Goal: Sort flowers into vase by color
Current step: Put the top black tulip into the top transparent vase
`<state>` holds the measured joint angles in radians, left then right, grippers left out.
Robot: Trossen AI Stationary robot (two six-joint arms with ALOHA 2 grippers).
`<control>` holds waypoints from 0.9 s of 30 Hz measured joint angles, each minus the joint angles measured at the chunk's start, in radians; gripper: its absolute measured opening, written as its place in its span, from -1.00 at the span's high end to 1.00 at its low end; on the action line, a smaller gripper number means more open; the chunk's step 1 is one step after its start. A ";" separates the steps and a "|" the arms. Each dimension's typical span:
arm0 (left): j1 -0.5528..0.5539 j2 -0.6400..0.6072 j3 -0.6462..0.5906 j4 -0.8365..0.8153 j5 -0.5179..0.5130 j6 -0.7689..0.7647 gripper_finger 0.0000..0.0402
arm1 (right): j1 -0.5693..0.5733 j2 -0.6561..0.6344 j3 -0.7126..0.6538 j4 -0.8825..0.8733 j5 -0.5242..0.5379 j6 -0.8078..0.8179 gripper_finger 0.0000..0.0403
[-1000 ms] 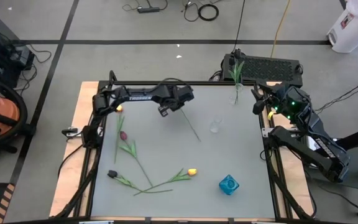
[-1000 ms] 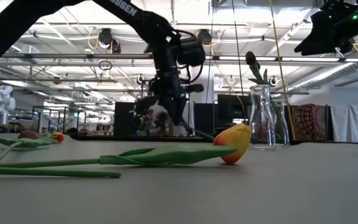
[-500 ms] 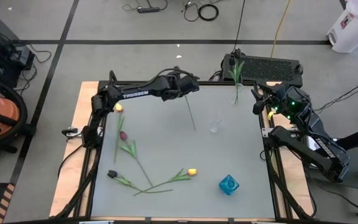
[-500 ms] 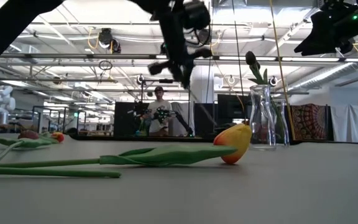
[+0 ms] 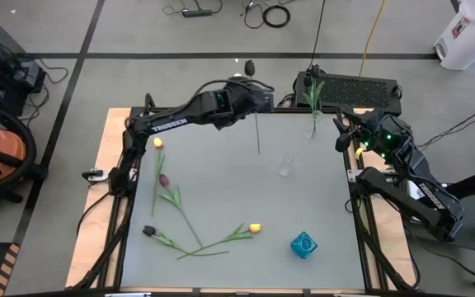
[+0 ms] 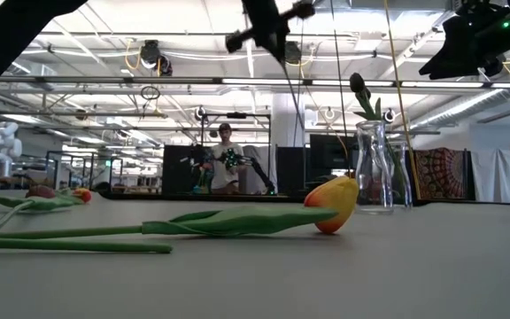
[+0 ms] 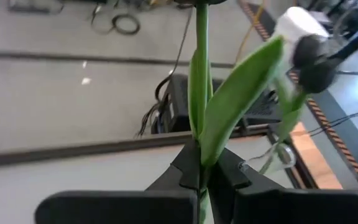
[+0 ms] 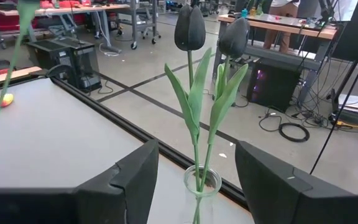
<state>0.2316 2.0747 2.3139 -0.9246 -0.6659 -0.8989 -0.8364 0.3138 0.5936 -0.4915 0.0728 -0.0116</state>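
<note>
My left gripper, closed on the long green stem of a dark tulip, holds it upright above the table's far edge, for the clear glass vase with dark tulips. My right gripper waits open facing that vase.

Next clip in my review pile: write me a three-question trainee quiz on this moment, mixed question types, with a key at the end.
1. True or false: the left gripper is shut on a flower stem lifted clear of the table.
2. Multiple choice: the tall vase at the table's far right corner holds A) yellow tulips, B) dark tulips, C) nothing.
3. Fill in: the right gripper waits open, facing the ___ vase.

Key: 1 true. 2 B. 3 tall.
</note>
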 joint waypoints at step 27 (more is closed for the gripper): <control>0.020 -0.002 0.041 0.631 0.406 0.752 0.94 | 0.000 0.000 0.000 0.001 -0.009 0.240 -0.02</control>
<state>0.2512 2.0724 2.3548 -0.2936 -0.2594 -0.1468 -0.8364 0.3134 0.5934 -0.4901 0.0636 0.2282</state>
